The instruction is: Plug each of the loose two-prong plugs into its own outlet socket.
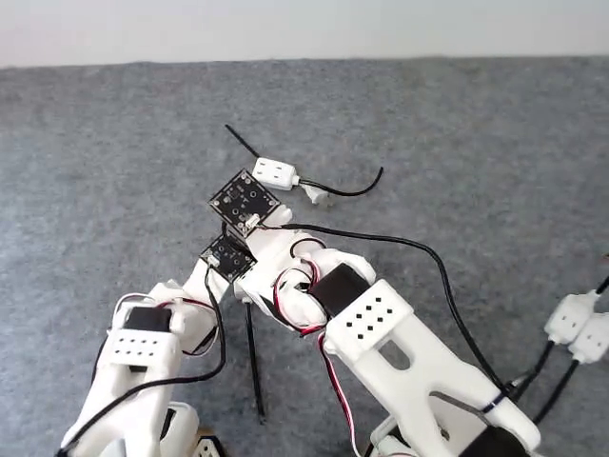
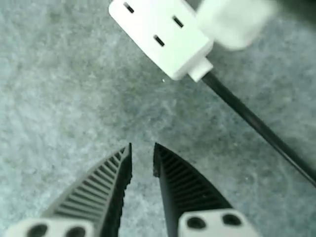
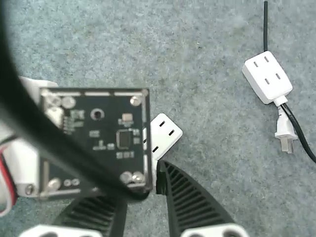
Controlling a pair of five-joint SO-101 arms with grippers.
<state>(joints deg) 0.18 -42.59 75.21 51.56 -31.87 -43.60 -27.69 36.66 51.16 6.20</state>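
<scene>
The plug (image 3: 285, 136) lies loose on the carpet (image 1: 476, 143), just beside the far socket (image 3: 266, 79), whose slots face up, bare. The near socket (image 2: 158, 37), slots also bare, lies just ahead of the left gripper (image 2: 142, 148), whose fingers stand slightly parted over the carpet, grasping nothing. The right gripper (image 3: 143, 177) hangs above the left wrist's circuit board (image 3: 94, 133), closed. Two white cord ends (image 1: 576, 324) lie well off to the right.

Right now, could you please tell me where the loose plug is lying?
In the high view the plug lies on the grey carpet, just right of the white outlet block and beside its black cord.
</scene>
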